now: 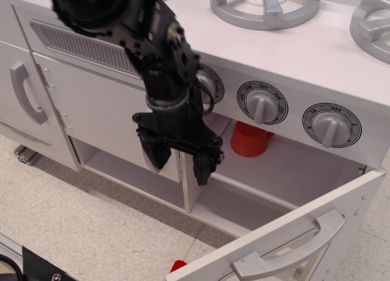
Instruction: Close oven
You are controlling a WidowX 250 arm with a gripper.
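The oven door [286, 244] hangs swung out sideways at five o'clock, its grey bar handle [292, 252] untouched; the gripper [181, 161] hovers at centre, jaws spread and empty; approach step, I judge; next it must get to the door's outer side and push it shut.

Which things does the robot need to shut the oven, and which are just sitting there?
Needed:
oven door
door handle
gripper

Just there:
red cup inside the oven
knobs
burners
cabinet door
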